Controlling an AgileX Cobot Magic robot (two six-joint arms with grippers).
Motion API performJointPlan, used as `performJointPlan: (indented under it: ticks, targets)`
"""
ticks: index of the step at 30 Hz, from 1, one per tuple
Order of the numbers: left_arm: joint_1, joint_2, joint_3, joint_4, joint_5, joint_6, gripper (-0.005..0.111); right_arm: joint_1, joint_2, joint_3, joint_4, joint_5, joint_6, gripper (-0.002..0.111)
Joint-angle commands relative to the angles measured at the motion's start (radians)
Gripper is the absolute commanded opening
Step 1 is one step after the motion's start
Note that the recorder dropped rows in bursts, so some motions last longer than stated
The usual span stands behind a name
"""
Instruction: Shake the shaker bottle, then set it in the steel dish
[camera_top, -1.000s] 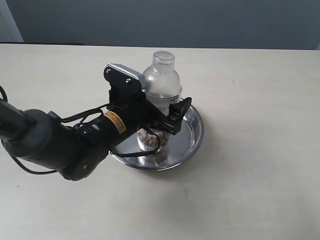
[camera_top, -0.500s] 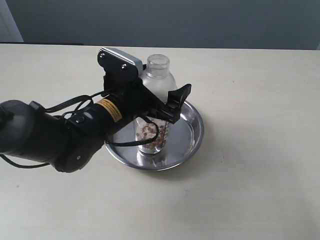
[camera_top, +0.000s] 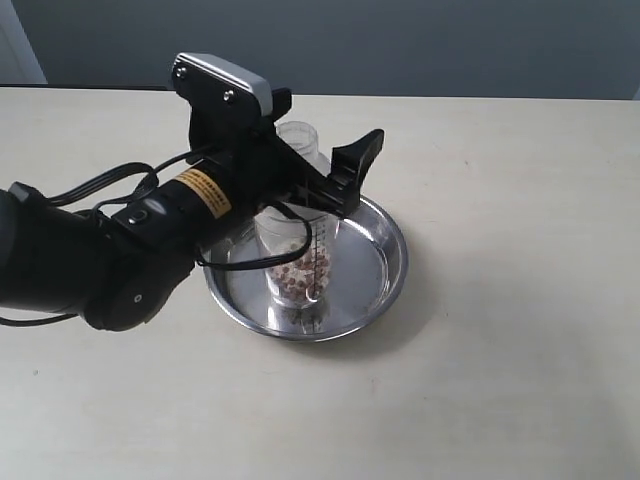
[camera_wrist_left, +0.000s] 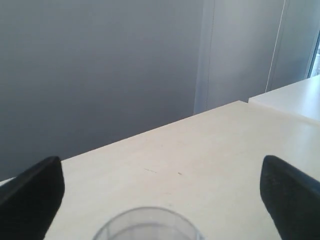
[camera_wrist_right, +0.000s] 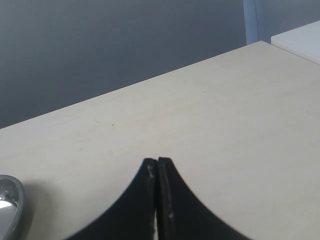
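As the task is nearing its end, the step in hand is judged to be the release after placing. Nearest the exterior camera, the dark left arm (camera_top: 90, 265) is occupying the left foreground above the table (camera_top: 500, 380). Just beyond it, the steel dish (camera_top: 385, 280) is lying flat on the table. The shaker bottle (camera_top: 298, 262) is standing upright on the dish's flat bottom, inside the rim, with brown pellets (camera_top: 300, 272) lying in its lower part.

At the level of the bottle's cap (camera_wrist_left: 147, 225), the left gripper (camera_wrist_left: 161, 185) is hovering with its jaws spread wide, one finger to each side. The left wrist view is showing both fingertips (camera_wrist_left: 35, 195) well apart from the cap, so nothing is being gripped. The right gripper (camera_wrist_right: 157, 165) is sitting with its fingers pressed together and empty, an edge of the dish showing at the corner of its view. Farther off, bare tabletop is running to a grey wall (camera_top: 400, 40).

The next move is probably calling for a straight upward lift of the left gripper. Both fingers should be kept clear of the cap, since a sideways brush could tip the bottle in the dish.
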Motion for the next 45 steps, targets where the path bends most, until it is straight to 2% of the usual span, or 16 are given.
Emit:
performJointPlan:
  ticks: [1, 7, 14, 20, 23, 25, 28, 32, 35, 41, 45]
  targets:
    - [0.001, -0.043, -0.001, -0.023, 0.008, 0.03, 0.105, 0.001, -0.004, 0.002, -0.005, -0.007, -0.003, -0.001]
    - [0.001, -0.06, -0.001, -0.036, 0.012, 0.042, 0.105, 0.001, -0.004, 0.002, -0.005, -0.007, -0.003, -0.001]
    - [0.001, -0.092, -0.001, -0.036, -0.043, 0.042, 0.105, 0.001, -0.004, 0.002, -0.005, -0.007, -0.003, -0.001]
    - [0.001, -0.177, -0.001, -0.067, -0.012, 0.102, 0.105, 0.001, -0.004, 0.002, -0.005, -0.007, -0.003, -0.001]
    - [0.001, -0.252, -0.001, -0.089, 0.052, 0.184, 0.101, 0.001, -0.004, 0.002, -0.005, -0.007, -0.003, -0.001]
    - [0.001, -0.313, -0.001, -0.106, 0.131, 0.24, 0.093, 0.001, -0.004, 0.002, -0.005, -0.007, -0.003, -0.001]
    - [0.001, -0.426, -0.001, -0.117, 0.308, 0.307, 0.07, 0.001, -0.004, 0.002, -0.005, -0.007, -0.003, -0.001]
    - [0.001, -0.57, -0.001, -0.117, 0.548, 0.312, 0.03, 0.001, -0.004, 0.002, -0.005, -0.007, -0.003, -0.001]
    - [0.001, -0.658, -0.001, -0.117, 0.676, 0.334, 0.001, 0.001, -0.004, 0.002, -0.005, -0.007, -0.003, -0.001]
    - [0.001, -0.816, -0.001, -0.121, 0.892, 0.337, 0.001, 0.001, -0.004, 0.002, -0.005, -0.007, -0.003, -0.001]
    - [0.001, -0.892, -0.001, -0.104, 0.933, 0.338, 0.001, 0.001, -0.004, 0.002, -0.005, -0.007, -0.003, -0.001]
